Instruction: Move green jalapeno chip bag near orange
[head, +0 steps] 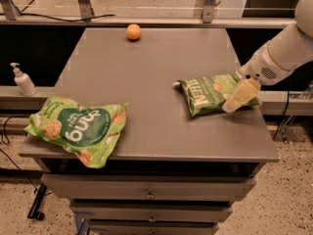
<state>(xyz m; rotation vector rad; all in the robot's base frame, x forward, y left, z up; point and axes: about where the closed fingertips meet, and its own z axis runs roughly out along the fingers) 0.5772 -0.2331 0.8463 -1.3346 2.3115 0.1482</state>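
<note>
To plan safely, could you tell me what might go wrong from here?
The small round orange fruit sits by the grey table's far edge; a bag pushed against it could roll it off. The gripper is at one end of the crinkly olive-green chip bag, near the table's side edge; a slip might drop it.

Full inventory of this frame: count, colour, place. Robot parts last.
table: 1, grey, centre of view
drawers: stacked, grey, under the tabletop
orange: 1, orange, far edge of the table, left of centre
green jalapeno chip bag: 1, olive green with white lettering, lying flat on the right side of the table
larger bag: 1, bright green, front left corner, overhanging the edge
pump bottle: 1, white, on the ledge left of the table
arm: 1, white, reaching in from the right
gripper: 1, pale yellow, at the chip bag's right end
</note>
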